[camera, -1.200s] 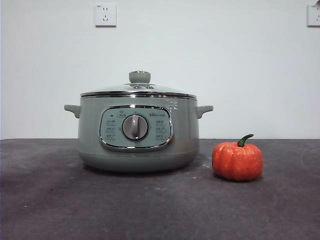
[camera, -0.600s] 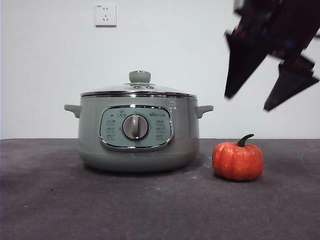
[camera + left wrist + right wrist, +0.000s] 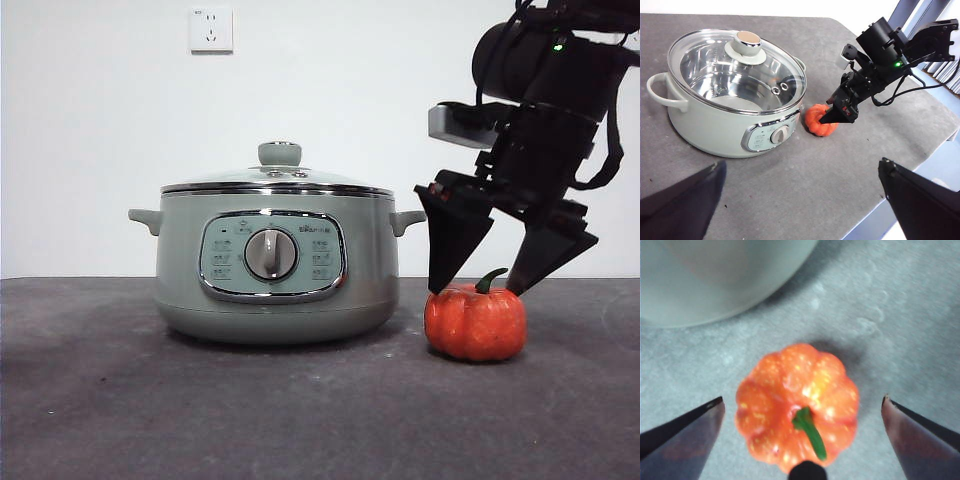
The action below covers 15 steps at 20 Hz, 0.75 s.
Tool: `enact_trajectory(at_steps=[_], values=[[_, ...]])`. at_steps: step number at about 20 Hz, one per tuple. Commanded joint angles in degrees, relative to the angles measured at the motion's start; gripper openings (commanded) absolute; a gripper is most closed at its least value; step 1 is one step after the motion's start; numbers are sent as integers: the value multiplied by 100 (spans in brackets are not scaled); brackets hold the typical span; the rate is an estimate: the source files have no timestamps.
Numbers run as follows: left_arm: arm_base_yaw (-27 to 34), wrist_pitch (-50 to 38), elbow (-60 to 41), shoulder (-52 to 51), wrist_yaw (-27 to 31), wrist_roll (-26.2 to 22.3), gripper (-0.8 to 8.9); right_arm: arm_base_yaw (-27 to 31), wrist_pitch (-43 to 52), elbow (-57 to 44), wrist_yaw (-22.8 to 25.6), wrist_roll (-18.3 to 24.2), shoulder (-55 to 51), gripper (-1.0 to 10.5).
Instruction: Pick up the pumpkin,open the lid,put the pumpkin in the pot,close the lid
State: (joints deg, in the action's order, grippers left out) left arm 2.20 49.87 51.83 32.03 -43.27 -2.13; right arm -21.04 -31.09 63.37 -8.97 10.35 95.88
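Right gripper (image 3: 478, 292): jaws spread wide, holding nothing; the two black tips hang level with the top of the pumpkin, one on each side of it, not touching it as far as the right wrist view shows.
Right gripper, other views: seen from its own wrist camera (image 3: 802, 402) the pumpkin sits centred in the gap; from the left wrist view (image 3: 831, 119) the tips point down onto the pumpkin.
Right arm (image 3: 545, 120): comes in from the upper right of the front view, leaning down toward the table, with a small green light lit on its upper body.
Left gripper (image 3: 800, 172): jaws wide apart and empty, high over the table and well away from the pot.
Pumpkin (image 3: 476, 322): small, orange, ribbed, with a curved green stem; it stands upright on the table just beside the pot, on the side away from the left gripper.
Pot (image 3: 275, 265): sage-green electric cooker with two small side handles, a chrome-framed control panel and a round dial.
Writing: small print and icons surround the dial (image 3: 270, 254), too small to read; no brand name can be made out.
Lid (image 3: 737, 70): clear glass with a metal rim and sage-green knob (image 3: 279, 153), seated on the pot.
Table (image 3: 150, 410): dark grey, matte.
Wall socket (image 3: 211, 30): white, on the wall above the pot.
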Motion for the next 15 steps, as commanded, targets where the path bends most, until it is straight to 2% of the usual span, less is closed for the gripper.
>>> enact_trajectory(at_steps=[1, 5, 6, 7, 8, 9, 10, 12, 15], values=[[0, -4, 2, -2, -31, -48, 723, -26, 24, 2, -7, 42, 208, 755], [0, -4, 2, -2, -31, -48, 723, -48, 59, 2, -7, 20, 428, 751], [0, -4, 4, -2, -31, -48, 723, -57, 83, 2, -7, 17, 431, 707], [0, -4, 2, -2, -28, -48, 723, -74, 85, 2, -7, -4, 431, 561], [2, -4, 2, -2, -26, -48, 723, -79, 72, 2, -7, -13, 431, 374], [2, -4, 2, -2, -26, -48, 723, -79, 55, 2, -7, -70, 431, 125], [0, -4, 2, -2, -24, -48, 723, -79, 46, 2, -9, -105, 431, -28], [0, -9, 2, -2, 33, -48, 723, -76, 46, 2, 11, -293, 426, -9], [0, -24, 2, 72, 439, -55, 723, -74, -4, 4, 9, -345, 275, -9]])
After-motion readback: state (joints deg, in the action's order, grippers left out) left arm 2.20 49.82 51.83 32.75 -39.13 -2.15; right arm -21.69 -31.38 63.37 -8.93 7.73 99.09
